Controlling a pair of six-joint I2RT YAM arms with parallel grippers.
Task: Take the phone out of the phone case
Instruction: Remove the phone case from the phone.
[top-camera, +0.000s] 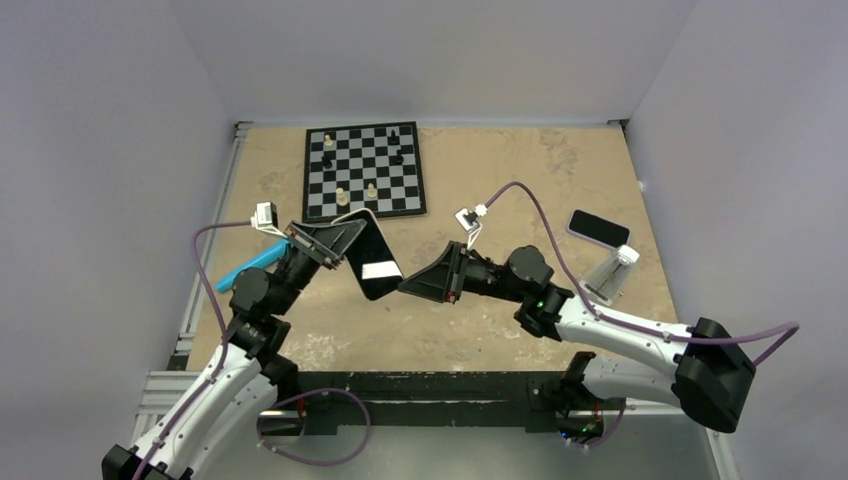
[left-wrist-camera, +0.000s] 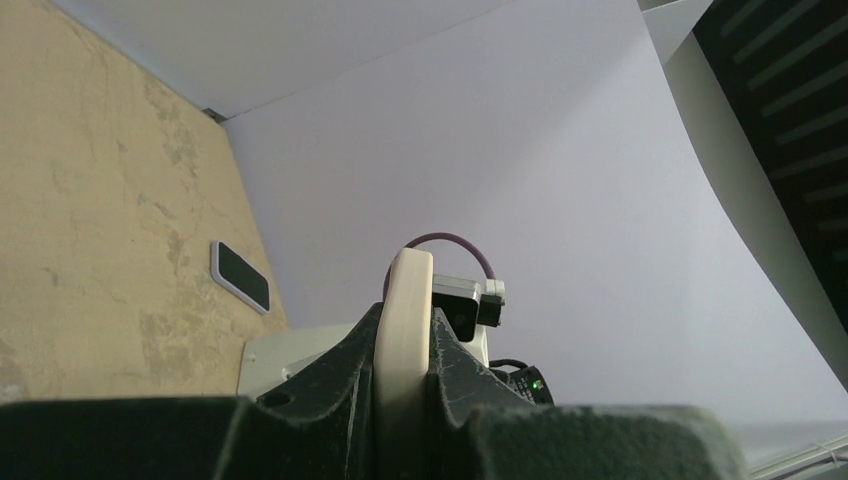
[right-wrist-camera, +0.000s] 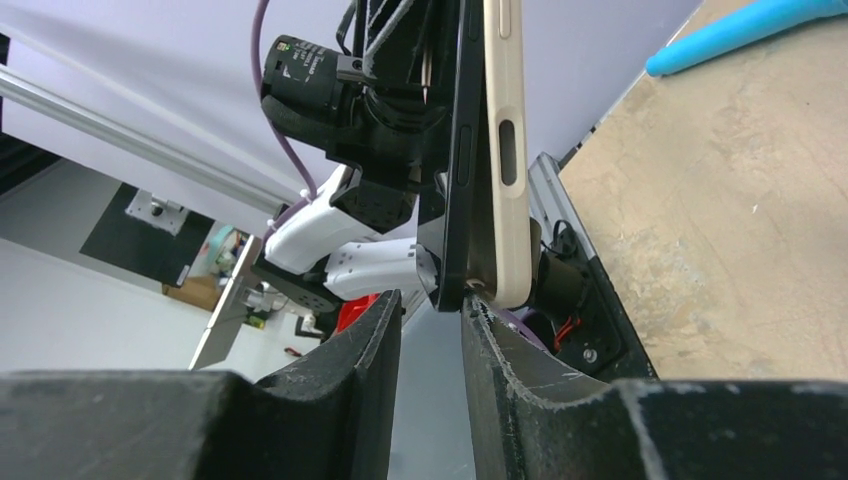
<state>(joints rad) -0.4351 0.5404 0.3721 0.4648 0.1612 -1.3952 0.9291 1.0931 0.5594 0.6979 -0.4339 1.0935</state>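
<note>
The black phone (top-camera: 375, 258) in its cream case (right-wrist-camera: 506, 150) is held up off the table, tilted, between the two arms. My left gripper (top-camera: 347, 236) is shut on the case's upper end; in the left wrist view the cream case edge (left-wrist-camera: 405, 310) is pinched between the fingers. My right gripper (top-camera: 408, 285) is open at the phone's lower corner. In the right wrist view the phone's black edge (right-wrist-camera: 463, 150) and the case end just above the gap between the jaws, against the tip of the right finger (right-wrist-camera: 490, 330).
A chessboard (top-camera: 365, 172) with a few pieces lies at the back. A second dark phone (top-camera: 598, 228) and a white stand (top-camera: 612, 272) sit at the right. A blue tool (top-camera: 250, 265) lies by the left arm, near the table's left edge.
</note>
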